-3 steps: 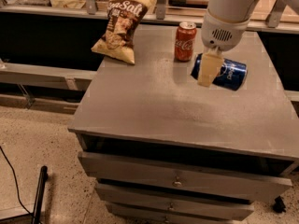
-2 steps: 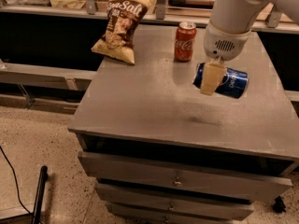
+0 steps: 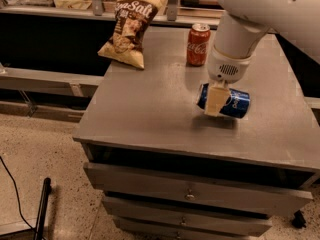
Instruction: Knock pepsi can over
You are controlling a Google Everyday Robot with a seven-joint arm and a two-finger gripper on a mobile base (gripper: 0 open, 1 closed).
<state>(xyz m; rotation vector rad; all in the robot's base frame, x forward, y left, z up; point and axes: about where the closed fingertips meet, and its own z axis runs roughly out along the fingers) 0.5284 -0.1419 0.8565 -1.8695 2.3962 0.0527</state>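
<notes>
The grey metal worktop (image 3: 150, 109) fills the middle of the frame, the flat top of a cabinet with grey drawers (image 3: 150, 181) stacked below its front edge. Under it, at lower left, lies a pale speckled floor (image 3: 45, 139), with a thin black cable (image 3: 11, 184) and a black rod (image 3: 42, 209) in the bottom left corner.

A large white robot arm (image 3: 265, 6) comes in from the upper right of the frame and bends down through a rounded white wrist (image 3: 231, 51) right of centre.

A brown and cream crinkled snack bag (image 3: 131, 31) marked "Sea Salt" sits at the upper left part of the worktop, tilted, its top leaning toward the back edge. To its right, near the back of the worktop, a red Coca-Cola can (image 3: 198, 44) stands upright, well apart from the bag.

The dark blue aluminium Pepsi can (image 3: 237, 103) lies on its side on the right half of the worktop, its length running left to right, below the red can in the frame and apart from it.

The cream-coloured tool (image 3: 214, 102) hangs from the wrist directly in front of the left part of the Pepsi can and covers it. The tool is opening; whether it touches the can cannot be told.
</notes>
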